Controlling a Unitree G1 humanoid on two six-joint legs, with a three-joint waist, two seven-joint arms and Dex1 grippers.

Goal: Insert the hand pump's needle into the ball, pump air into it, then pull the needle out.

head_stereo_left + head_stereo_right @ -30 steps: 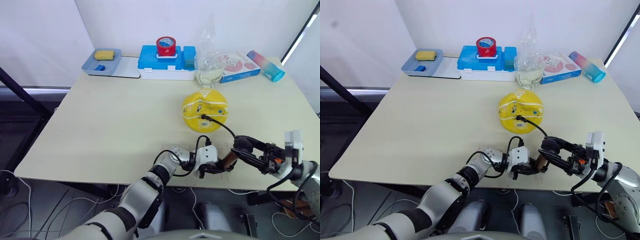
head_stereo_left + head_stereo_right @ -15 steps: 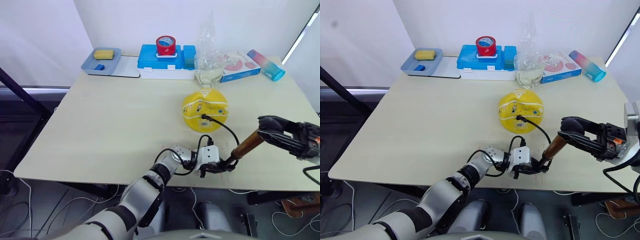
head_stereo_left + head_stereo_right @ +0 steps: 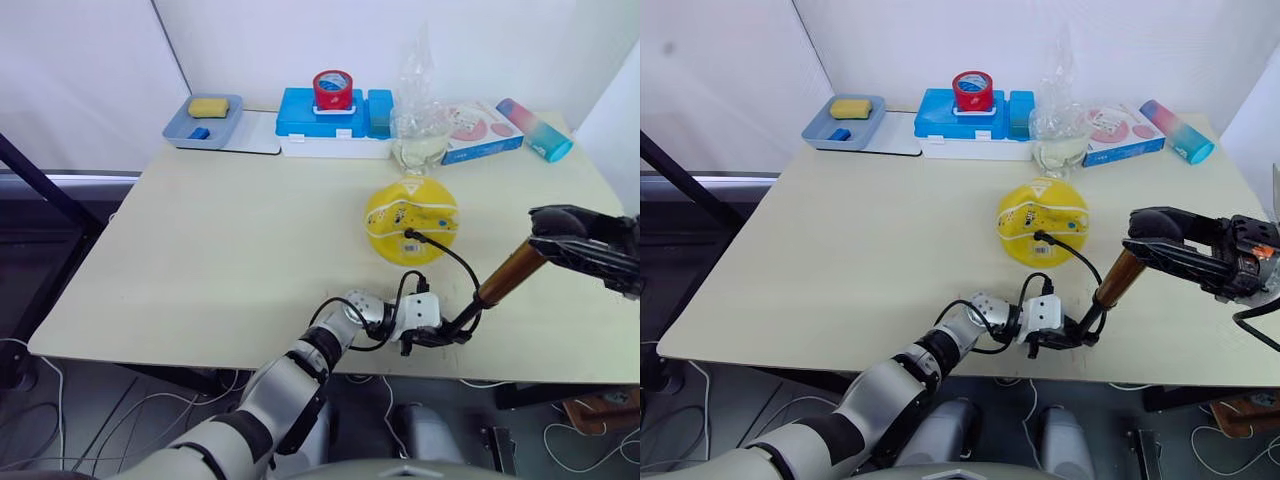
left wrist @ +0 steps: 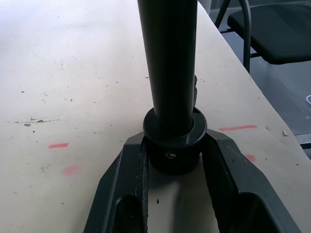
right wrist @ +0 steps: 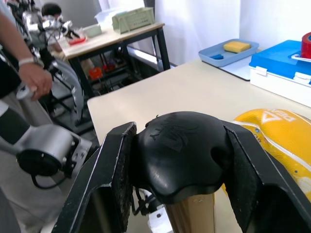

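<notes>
Left wrist view has the left gripper (image 4: 172, 160) with its jaws clamped on the black end cap (image 4: 174, 145) of the hand pump (image 3: 508, 276), pinning it down near the front edge of the surface (image 3: 220, 250). From there the copper tube runs up and out toward the robot's right, tilted, ending in the black T-handle (image 5: 182, 155), which sits squeezed between the right gripper's (image 5: 180, 160) jaws.

So the pump's long axis goes left jaws low, right jaws high, and any stroke has to run along that slant, I'd say. Push off-axis and the base probably skids.

The thin black hose (image 3: 445, 255) loops from the base back across to the yellow ball (image 3: 410, 218), which sits farther in on the surface, beyond both grippers. The needle (image 3: 407, 236) looks plugged into its near side, though it's too tiny to be sure how deep. The ball looks a bit limp.
</notes>
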